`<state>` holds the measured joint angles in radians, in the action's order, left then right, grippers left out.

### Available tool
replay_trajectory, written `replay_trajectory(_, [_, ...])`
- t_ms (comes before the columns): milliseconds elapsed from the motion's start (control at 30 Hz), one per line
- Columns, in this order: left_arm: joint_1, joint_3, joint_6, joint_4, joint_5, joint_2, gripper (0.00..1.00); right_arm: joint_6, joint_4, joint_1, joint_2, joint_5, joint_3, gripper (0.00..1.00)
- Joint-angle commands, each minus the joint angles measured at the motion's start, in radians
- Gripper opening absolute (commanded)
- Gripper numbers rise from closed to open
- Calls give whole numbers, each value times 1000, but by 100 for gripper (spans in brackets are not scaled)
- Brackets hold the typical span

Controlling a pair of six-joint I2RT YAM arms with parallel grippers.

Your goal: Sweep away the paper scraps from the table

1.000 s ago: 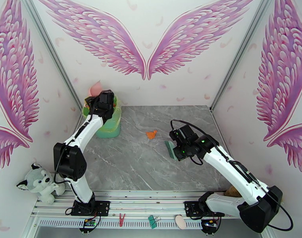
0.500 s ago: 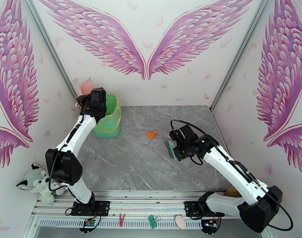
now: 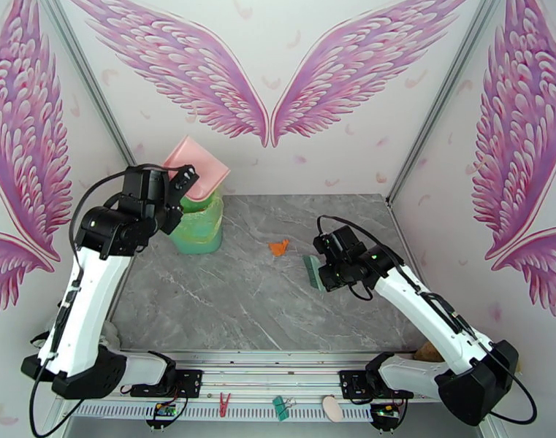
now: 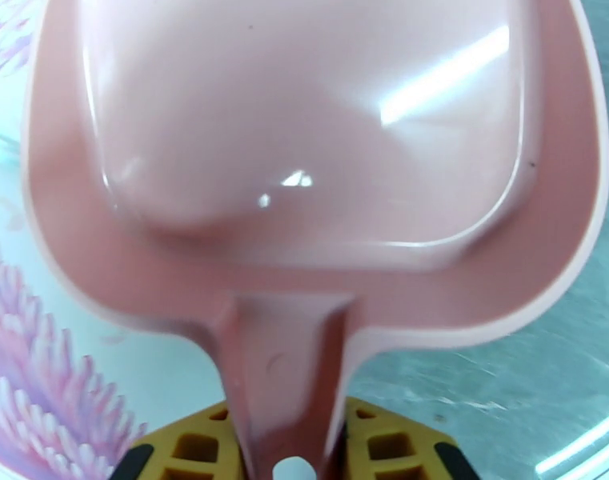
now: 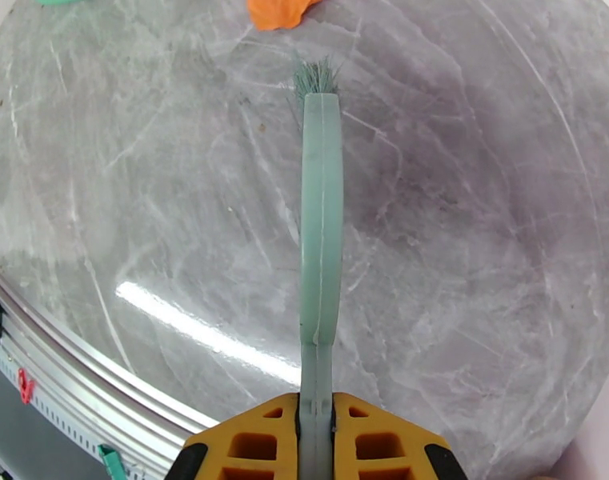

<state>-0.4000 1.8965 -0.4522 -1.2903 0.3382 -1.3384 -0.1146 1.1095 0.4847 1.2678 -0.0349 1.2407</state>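
Emptying appears to be the step in hand: the left gripper [image 4: 288, 454], jaws nipped on the handle, holds the pink dustpan [image 4: 304, 154] tipped over the green bin [image 3: 201, 231]. The right gripper [image 5: 316, 442], clamped on the green brush [image 5: 320, 234], has an orange paper scrap [image 5: 278, 8] just beyond the bristles on the table [image 5: 480, 234]. Next, the pan likely must descend facing the brush. Bin contents are hidden.

Top edge is cutting off the pink dustpan [image 4: 304, 138] in the left wrist view. Orange paper scrap [image 5: 278, 10] is running off the top in the right wrist view. From above, right gripper [image 3: 321, 274] is hiding most of the green brush [image 3: 310, 272].
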Motion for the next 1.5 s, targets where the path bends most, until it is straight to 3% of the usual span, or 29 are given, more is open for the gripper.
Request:
replay_trajectory(0, [-71, -124, 111, -157, -133, -14, 0, 12, 23, -18, 55, -102, 90, 0])
replay_trajectory(167, [-207, -341, 171, -88, -81, -14, 0, 24, 44, -31, 156, -164, 181, 0])
replay_trajectory(267, [-229, -419, 188, -37, -73, -55, 0, 37, 55, -33, 237, -201, 257, 0])
replay_trajectory(700, [-245, -507, 159, 98, -115, -308, 0, 72, 132, -35, 640, -286, 613, 0])
replay_trajectory(967, [-247, -593, 127, 206, -226, -413, 0, 84, 152, -35, 734, -294, 718, 0])
replay_trajectory(1167, [-245, -555, 122, 231, -246, -489, 0, 112, 162, -35, 810, -304, 807, 0])
replay_trajectory(1367, [-246, -512, 131, 252, -255, -558, 0, 176, 224, -9, 946, -384, 992, 0])
replay_trajectory(1467, [-248, -506, 137, 265, -256, -571, 0, 205, 164, 10, 970, -434, 1020, 0])
